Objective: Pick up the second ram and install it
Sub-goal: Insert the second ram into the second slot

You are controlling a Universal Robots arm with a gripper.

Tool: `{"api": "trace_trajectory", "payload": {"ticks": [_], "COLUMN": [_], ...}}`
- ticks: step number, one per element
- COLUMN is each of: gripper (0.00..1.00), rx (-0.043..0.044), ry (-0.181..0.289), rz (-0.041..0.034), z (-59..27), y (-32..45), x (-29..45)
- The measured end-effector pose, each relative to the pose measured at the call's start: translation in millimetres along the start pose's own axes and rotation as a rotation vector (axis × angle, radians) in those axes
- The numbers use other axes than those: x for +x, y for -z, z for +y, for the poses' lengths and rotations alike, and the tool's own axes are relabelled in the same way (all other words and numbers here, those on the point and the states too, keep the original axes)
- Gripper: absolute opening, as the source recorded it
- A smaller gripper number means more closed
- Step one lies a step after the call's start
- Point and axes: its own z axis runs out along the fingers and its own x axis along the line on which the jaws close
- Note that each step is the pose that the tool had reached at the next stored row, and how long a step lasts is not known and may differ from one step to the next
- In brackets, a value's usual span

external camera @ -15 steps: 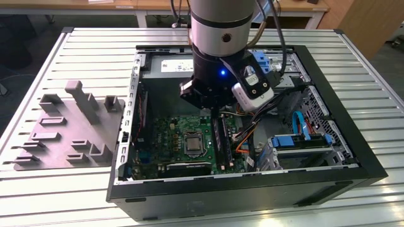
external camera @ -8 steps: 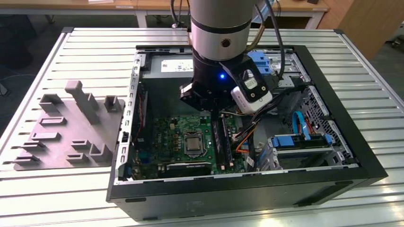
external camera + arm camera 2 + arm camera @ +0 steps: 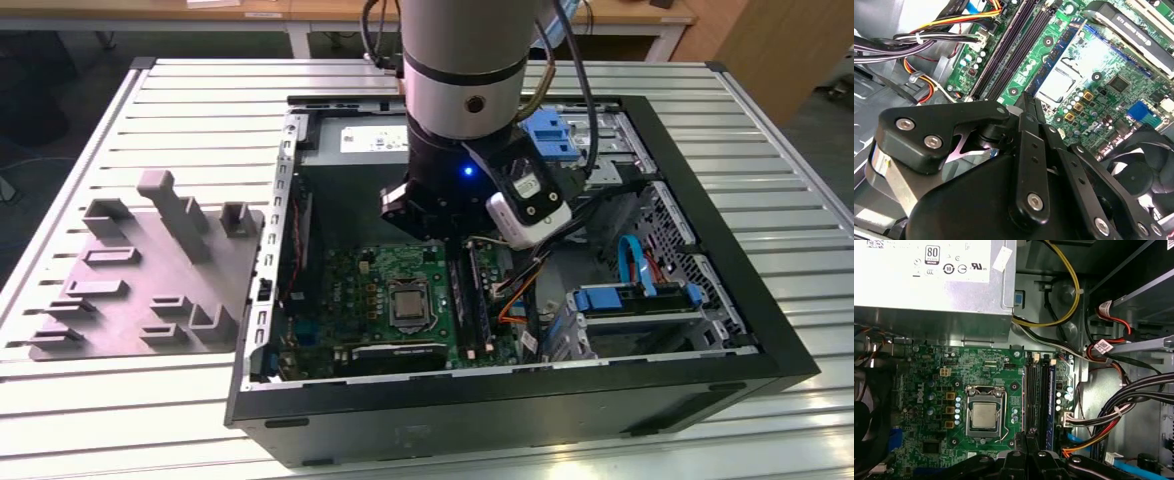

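My gripper point(image 3: 1025, 97) point(image 3: 1029, 434) is down inside the open computer case point(image 3: 534, 400), below the arm's wrist point(image 3: 461, 190). Its two fingertips are pressed together and stand at one end of the memory slots point(image 3: 1036, 400) point(image 3: 1009, 50) point(image 3: 467, 290), on the row nearest the processor point(image 3: 984, 415). A long dark strip runs along that row away from the fingertips. A thin blue memory stick sticks out sideways from between the fingertips. The slot row farthest from the processor shows a blue edge point(image 3: 1052, 400).
The grey power supply box point(image 3: 929, 275) lies beyond the motherboard point(image 3: 387, 290). Bundled cables point(image 3: 1114, 410) crowd the side of the slots away from the processor. A black fan point(image 3: 1139, 165) sits at the board's other side. The grey holder tray point(image 3: 134, 270) stands outside the case, on the exterior view's left.
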Motion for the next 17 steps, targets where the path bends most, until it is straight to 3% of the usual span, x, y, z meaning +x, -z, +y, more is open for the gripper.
{"api": "trace_trajectory", "payload": {"ticks": [6,17], "gripper": [0.11,0.11], "rx": [0.0,-0.0001], "ry": [0.0,0.0], "rz": [0.0,0.0], "z": [-0.2,-0.7], "y": [-5.3,-22.2], "x": [0.3,0.5]}}
